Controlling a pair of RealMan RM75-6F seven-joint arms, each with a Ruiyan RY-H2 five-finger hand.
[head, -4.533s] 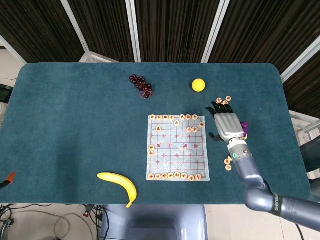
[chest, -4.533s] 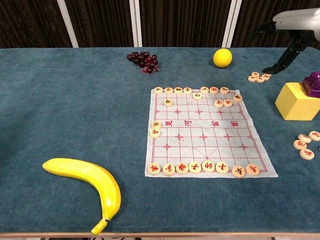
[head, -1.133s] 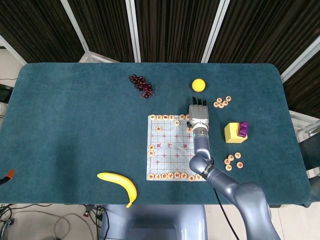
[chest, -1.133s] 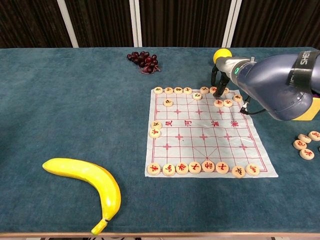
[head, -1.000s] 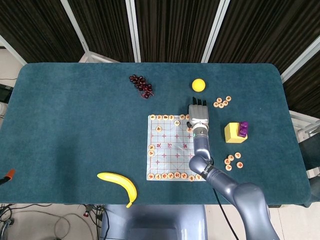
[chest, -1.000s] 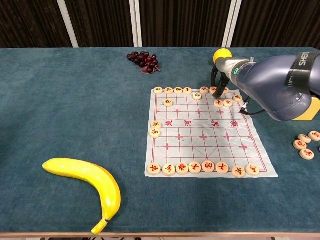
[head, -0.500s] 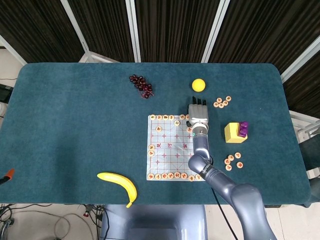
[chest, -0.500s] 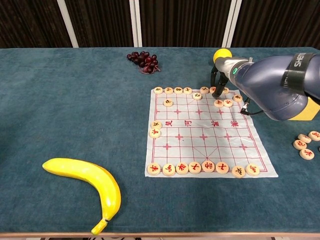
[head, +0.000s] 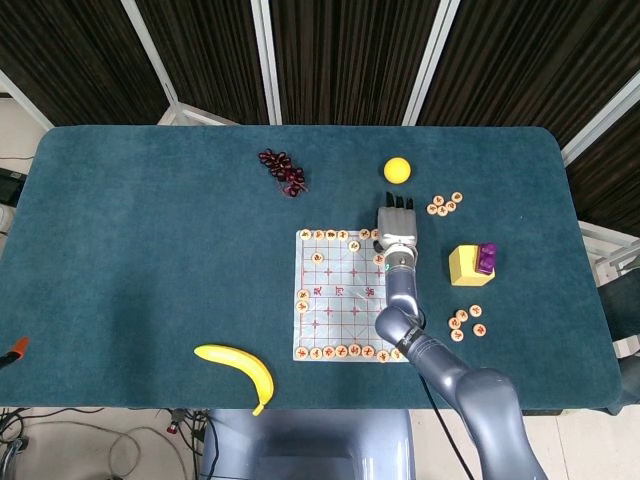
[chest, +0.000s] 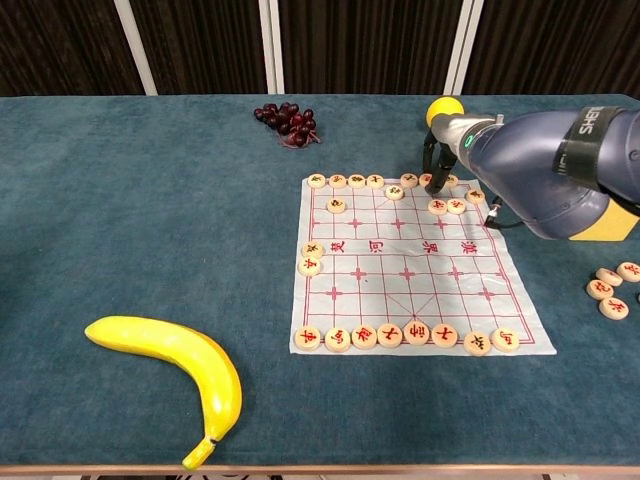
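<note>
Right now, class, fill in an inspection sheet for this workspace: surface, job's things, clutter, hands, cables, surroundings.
Surface: teal cloth table.
Job's things: board with pieces along its far and near edges; loose pieces and right of it.
Clutter: banana, grapes, yellow ball, yellow block topped by a purple thing.
Hands: right hand fingers down at the board's far right pieces; grip unclear. Left hand just seen at the left edge.
Cables: some on the floor.
Surroundings: dark slatted panels.

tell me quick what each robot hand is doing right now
Left robot hand: barely in view at the left edge, holding still.
Right robot hand: fingertips down on the far edge of the chess board; whether it grips a piece cannot be told.
</note>
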